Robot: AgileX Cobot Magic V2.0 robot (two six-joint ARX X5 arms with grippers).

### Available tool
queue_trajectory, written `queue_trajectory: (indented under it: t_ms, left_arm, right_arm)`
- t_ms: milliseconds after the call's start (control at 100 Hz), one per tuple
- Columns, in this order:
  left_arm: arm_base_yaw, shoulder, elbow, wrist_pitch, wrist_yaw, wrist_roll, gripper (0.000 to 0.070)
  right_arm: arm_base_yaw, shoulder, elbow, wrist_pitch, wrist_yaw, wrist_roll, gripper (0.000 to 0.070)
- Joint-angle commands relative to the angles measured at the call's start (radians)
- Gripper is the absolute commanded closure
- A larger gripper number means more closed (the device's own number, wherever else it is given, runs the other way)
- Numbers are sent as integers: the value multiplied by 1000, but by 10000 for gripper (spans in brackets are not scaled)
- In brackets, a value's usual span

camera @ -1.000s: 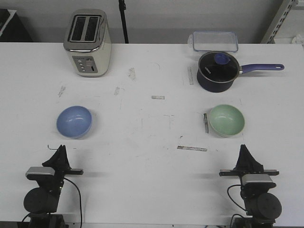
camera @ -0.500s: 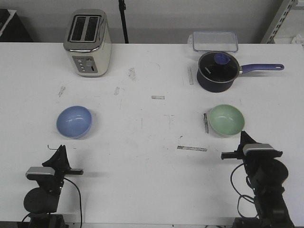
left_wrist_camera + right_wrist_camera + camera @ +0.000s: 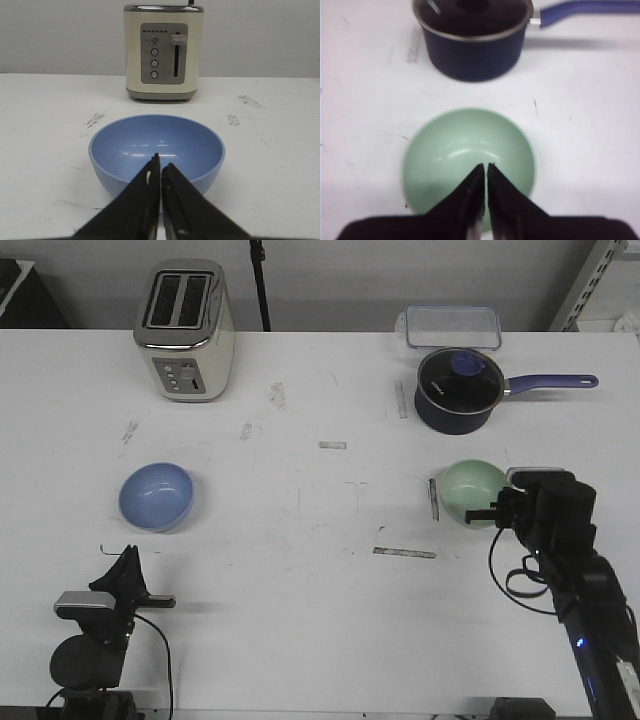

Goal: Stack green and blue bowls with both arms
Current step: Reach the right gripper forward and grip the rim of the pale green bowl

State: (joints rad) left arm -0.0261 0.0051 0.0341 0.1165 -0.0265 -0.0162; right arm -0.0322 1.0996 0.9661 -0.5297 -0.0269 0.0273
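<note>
The blue bowl [image 3: 155,496] sits upright on the left of the white table, and also shows in the left wrist view [image 3: 156,145]. My left gripper [image 3: 127,558] rests near the front edge, just short of it, shut and empty [image 3: 161,164]. The green bowl [image 3: 468,490] sits upright on the right, below the saucepan. My right gripper [image 3: 505,508] hangs above the bowl's near right side and hides part of its rim. In the right wrist view the shut, empty fingertips [image 3: 486,167] point into the green bowl [image 3: 465,145] from above.
A cream toaster [image 3: 185,330] stands at the back left. A dark blue saucepan [image 3: 458,390] with glass lid and long handle stands just behind the green bowl, with a clear lidded box [image 3: 452,327] behind it. Tape strips [image 3: 404,553] lie on the table.
My right arm has lifted from the front edge and moved forward until its gripper is over the green bowl. The left arm and both bowls have not moved.
</note>
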Motion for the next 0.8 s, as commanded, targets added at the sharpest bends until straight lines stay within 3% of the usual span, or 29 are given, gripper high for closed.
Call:
queue_trajectory:
  t_ms: [0,160,300,350,450,500,790]
  left_arm:
    - [3,-2,-22,12,1,6,698]
    - [3,-2,-22,12,1,6,699]
    - [3,-2,-22,12,1,5,699]
    - [3,-2,-22,12,1,6,699]
    - [3,-2,-22,12,1,5,698]
    - [3,-2,-22,12,1,6,698]
    - [3,-2,-22,12,1,6,699]
  right_arm:
    - [-11,65,75,-63,-1,58,698]
    - [-69,221,227,-197,-12,136,698]
    - [-130,350,340,-302,-123,169,679]
    - [-154,395,376,-338,-166,177,607]
    - [-198,463,415,-375,-211,177,374]
    - [-207,481,416,-372,-219,173,311]
    - [-224,564,415,-384,-246,126,302]
